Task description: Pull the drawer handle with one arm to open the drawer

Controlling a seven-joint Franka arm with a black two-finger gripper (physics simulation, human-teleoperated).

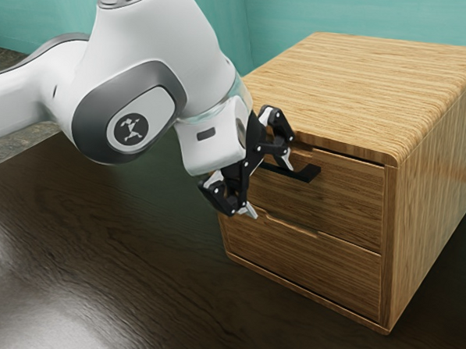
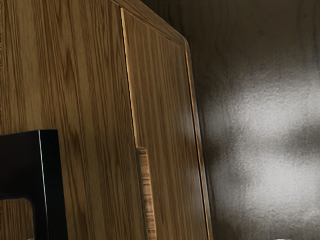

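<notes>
A wooden cabinet (image 1: 362, 87) stands on the dark table, with two drawers in its front. The top drawer (image 1: 333, 199) carries a black bar handle (image 1: 302, 172); a dark gap runs under the cabinet's top edge. My black gripper (image 1: 264, 174) is open at the handle's end nearer the exterior view's left, one finger (image 1: 273, 128) above the bar and the other (image 1: 225, 196) below it. I cannot tell whether either finger touches the bar. In the wrist view the black handle (image 2: 47, 185) lies close under my hand against the drawer front (image 2: 75, 90).
The lower drawer (image 1: 314, 261) has a thin wooden lip handle (image 2: 145, 195). The dark glossy table (image 1: 95, 277) stretches out in front of the cabinet. A teal wall (image 1: 343, 16) stands behind it.
</notes>
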